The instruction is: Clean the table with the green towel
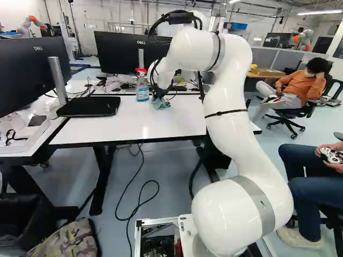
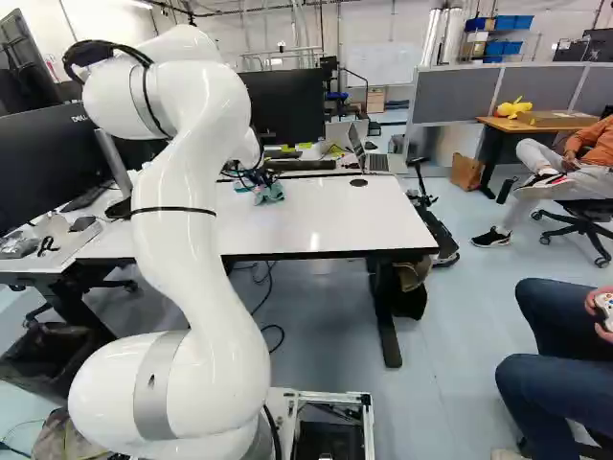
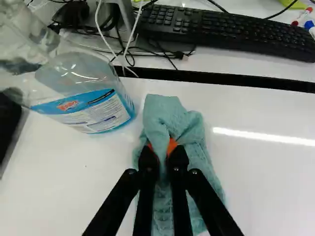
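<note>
Gripper (image 1: 159, 95): one, fingers pinching green towel (image 3: 170, 118) on white table (image 1: 128, 122). Spray bottle (image 3: 81, 93): one, just beside towel. Black keyboard (image 3: 221, 27): beyond.

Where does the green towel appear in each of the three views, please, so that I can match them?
Left base view: the green towel lies just right of the spray bottle, near the middle.
Right base view: the green towel is on the table, just right of the arm.
Wrist view: the green towel is pinched between the fingers.
Shared landmark: the gripper, at the towel in every view.
</note>
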`<state>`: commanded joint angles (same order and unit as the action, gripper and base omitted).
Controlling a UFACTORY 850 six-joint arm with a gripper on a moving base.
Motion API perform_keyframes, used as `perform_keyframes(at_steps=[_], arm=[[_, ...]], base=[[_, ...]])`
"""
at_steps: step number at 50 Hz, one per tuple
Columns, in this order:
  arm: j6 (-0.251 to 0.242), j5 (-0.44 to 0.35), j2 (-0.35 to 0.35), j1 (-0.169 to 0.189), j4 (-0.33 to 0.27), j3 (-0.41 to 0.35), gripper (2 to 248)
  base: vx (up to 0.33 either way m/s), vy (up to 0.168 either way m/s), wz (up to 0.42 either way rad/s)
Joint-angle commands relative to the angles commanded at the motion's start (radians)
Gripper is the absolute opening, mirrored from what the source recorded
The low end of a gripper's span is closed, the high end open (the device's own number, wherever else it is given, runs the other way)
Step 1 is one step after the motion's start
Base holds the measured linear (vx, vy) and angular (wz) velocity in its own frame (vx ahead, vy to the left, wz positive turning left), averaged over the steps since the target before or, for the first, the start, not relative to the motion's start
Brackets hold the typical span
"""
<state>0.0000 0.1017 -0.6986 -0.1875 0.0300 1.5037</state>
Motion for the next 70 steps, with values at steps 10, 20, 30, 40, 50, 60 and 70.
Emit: perform_keyframes(at_steps=[10, 20, 30, 40, 50, 60, 70], arm=[[0.0, 0.0, 0.04, -0.006, 0.0, -0.057, 37], [0.0, 0.0, 0.082, -0.009, 0.0, -0.115, 37], [0.0, 0.0, 0.12, 0.0, 0.0, -0.168, 37], [0.0, 0.0, 0.153, 0.019, 0.0, -0.213, 37], [0.0, 0.0, 0.175, 0.044, 0.0, -0.243, 37], [0.0, 0.0, 0.182, 0.072, 0.0, -0.252, 37], [0.0, 0.0, 0.185, 0.1, 0.0, -0.257, 37]], base=[[0.0, 0.0, 0.0], [0.0, 0.0, 0.0], [0.0, 0.0, 0.0], [0.0, 0.0, 0.0], [0.0, 0.0, 0.0], [0.0, 0.0, 0.0], [0.0, 0.0, 0.0]])
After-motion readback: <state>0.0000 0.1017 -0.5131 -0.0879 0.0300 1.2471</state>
